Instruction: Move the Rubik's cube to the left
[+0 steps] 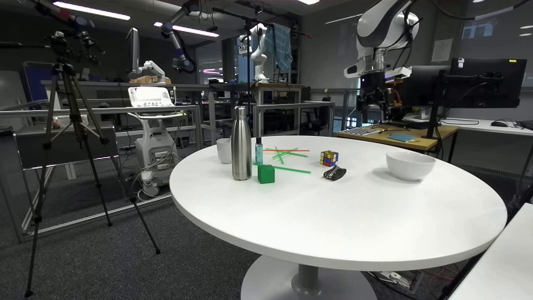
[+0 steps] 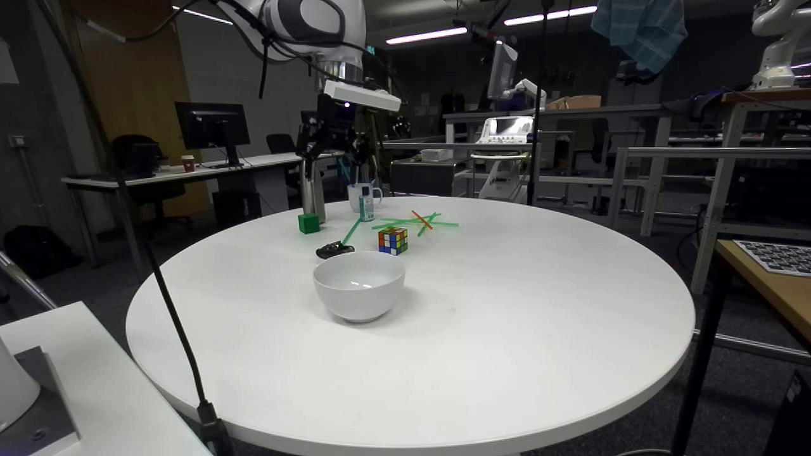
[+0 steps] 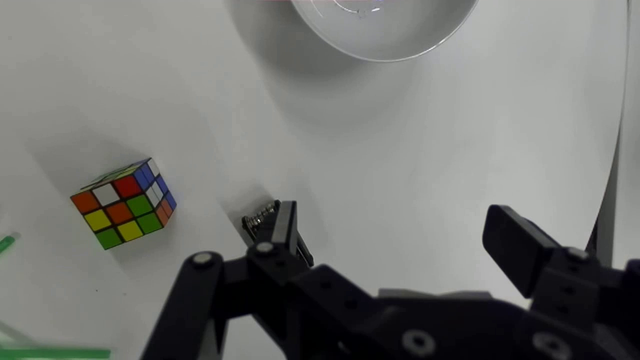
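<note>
I think the job is at its first step — getting the gripper (image 3: 395, 240) over to the Rubik's cube (image 3: 124, 204). The gripper is wide open and holds nothing. It hangs up in the air, higher than the white bowl (image 2: 359, 288).

The cube sits on the table (image 2: 507, 354), near the bowl but not touching it. In the wrist view it is not between the two fingers (image 3: 285, 225); it is off past the outside of one of them. So the next move, I guess, is to go across until the cube is right under the gap, turn to match its flat sides, and come down with one finger on each side. Then it can squeeze, lift a little and carry the cube to the left, though I can't tell whose left is meant. A black tool (image 1: 335, 173) lies near the bowl too, on the same side of it as the cube, so the fingers should take care not to bump it.

The cube is little, much smaller than the bowl. Its colours are all mixed up — orange, white, red, yellow, green and blue squares with dark lines between them. It sits flat on one face, not tipped.
</note>
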Available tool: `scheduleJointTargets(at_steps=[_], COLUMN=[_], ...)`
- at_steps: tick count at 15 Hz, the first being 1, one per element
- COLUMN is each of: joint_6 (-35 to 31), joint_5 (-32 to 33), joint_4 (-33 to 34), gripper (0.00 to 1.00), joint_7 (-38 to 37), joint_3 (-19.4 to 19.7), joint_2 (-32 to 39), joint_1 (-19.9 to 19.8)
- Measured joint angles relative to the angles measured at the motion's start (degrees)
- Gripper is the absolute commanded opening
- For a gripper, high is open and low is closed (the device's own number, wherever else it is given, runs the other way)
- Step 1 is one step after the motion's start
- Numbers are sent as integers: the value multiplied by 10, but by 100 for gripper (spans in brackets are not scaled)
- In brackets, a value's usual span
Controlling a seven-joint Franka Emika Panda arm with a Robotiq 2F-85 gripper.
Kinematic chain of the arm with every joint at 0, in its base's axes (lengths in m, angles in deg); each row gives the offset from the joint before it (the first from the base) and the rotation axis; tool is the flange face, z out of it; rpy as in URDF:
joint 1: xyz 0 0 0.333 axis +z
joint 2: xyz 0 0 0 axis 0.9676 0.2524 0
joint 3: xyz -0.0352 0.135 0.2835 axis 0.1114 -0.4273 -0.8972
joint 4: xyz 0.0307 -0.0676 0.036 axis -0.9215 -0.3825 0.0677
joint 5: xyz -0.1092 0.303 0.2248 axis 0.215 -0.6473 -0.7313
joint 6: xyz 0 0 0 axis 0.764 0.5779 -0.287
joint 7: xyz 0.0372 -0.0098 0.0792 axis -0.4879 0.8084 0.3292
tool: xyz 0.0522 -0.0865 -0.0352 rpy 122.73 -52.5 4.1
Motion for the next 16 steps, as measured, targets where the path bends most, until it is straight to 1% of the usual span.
scheduleJointTargets(at_steps=[3, 11, 13, 16], joint_6=[0, -6, -54, -162], joint_5=[0, 1, 2, 1], joint_4=[12, 11, 1, -23], gripper=[100, 100, 100, 100], joint_7=[2, 0, -4, -3], joint_3=[-1, -2, -2, -7], joint_2=[14, 15, 15, 16], joint_1=[-1, -2, -3, -7])
